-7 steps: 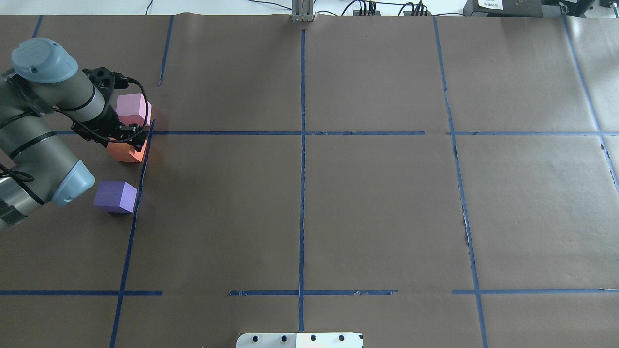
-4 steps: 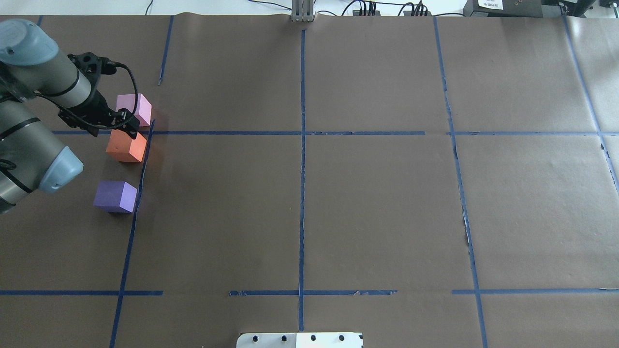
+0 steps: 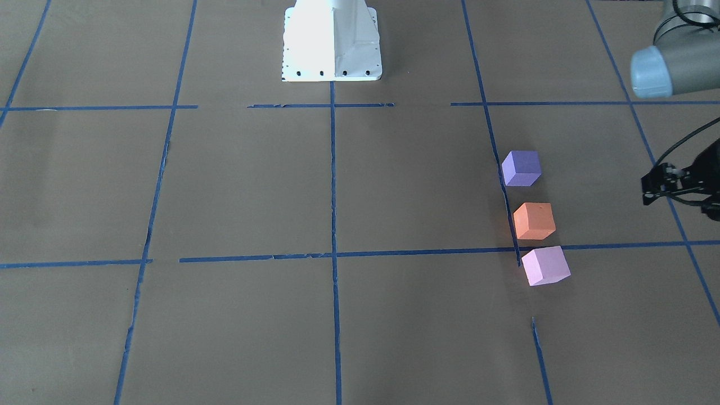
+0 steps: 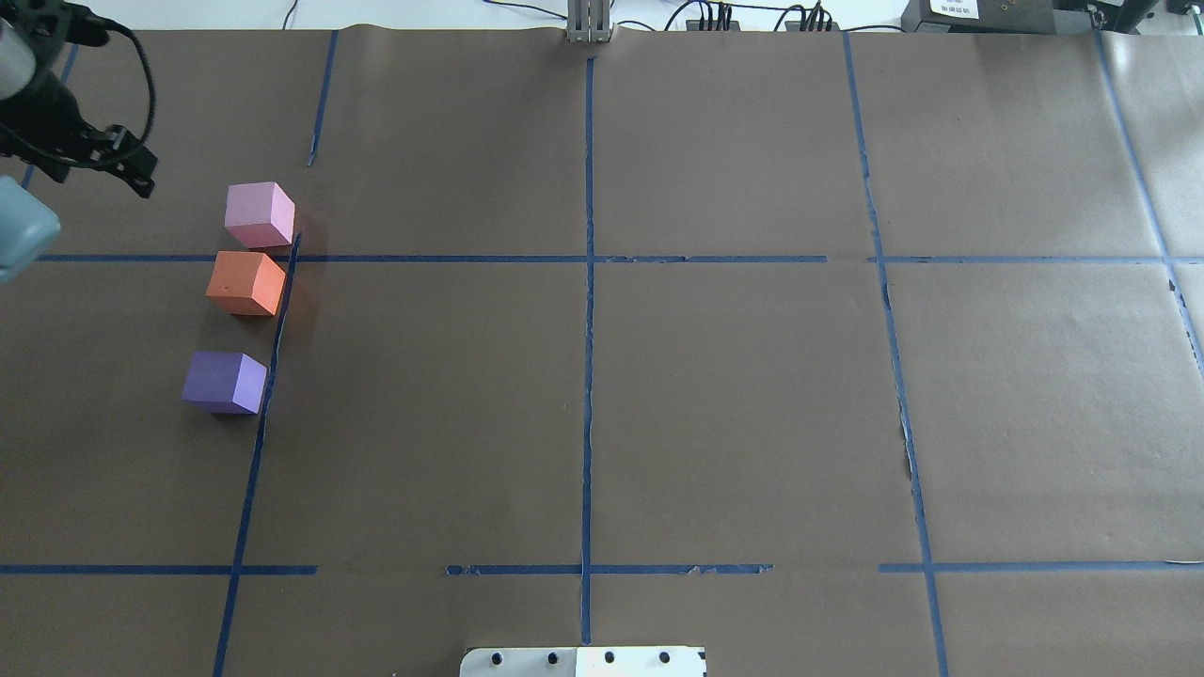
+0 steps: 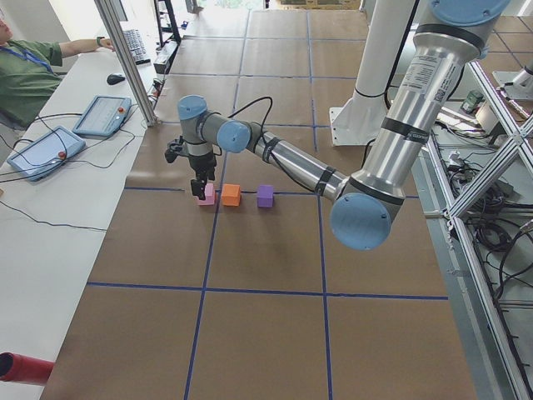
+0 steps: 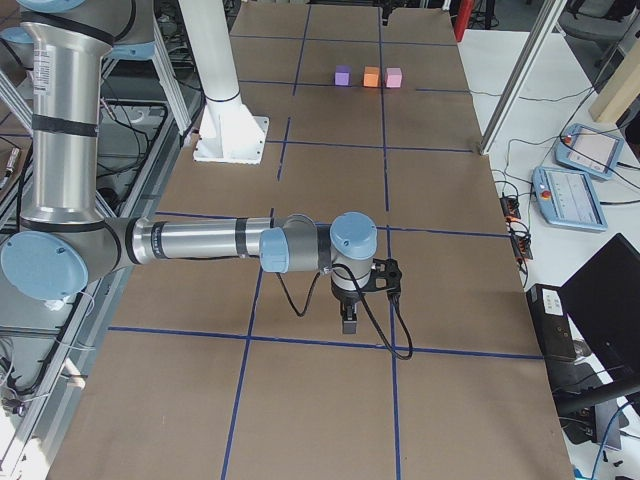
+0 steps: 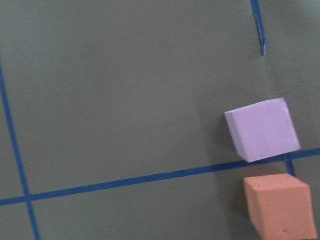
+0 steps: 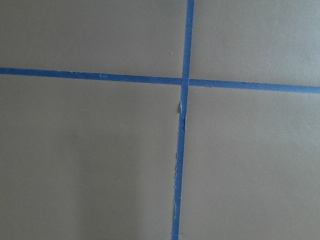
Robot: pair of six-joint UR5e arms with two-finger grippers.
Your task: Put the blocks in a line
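The pink block [image 4: 259, 214], orange block [image 4: 246, 282] and purple block [image 4: 224, 382] sit in a row beside a tape line [image 4: 246, 470]. Our left gripper [image 4: 137, 175], nearby, is spread; we cannot tell whether our right gripper [image 6: 348, 324] is.

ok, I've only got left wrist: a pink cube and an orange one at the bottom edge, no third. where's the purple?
Observer: The purple block is on the table past the orange block, in line with it and the pink block. Its gap to orange is wider than pink's.
Operator: left gripper got anything?
Observer: No. The left gripper is open and empty, raised, off to the side of the pink block.
Operator: right arm?
Observer: The right gripper hangs near a tape crossing, far from the blocks. Open or shut, I cannot tell.
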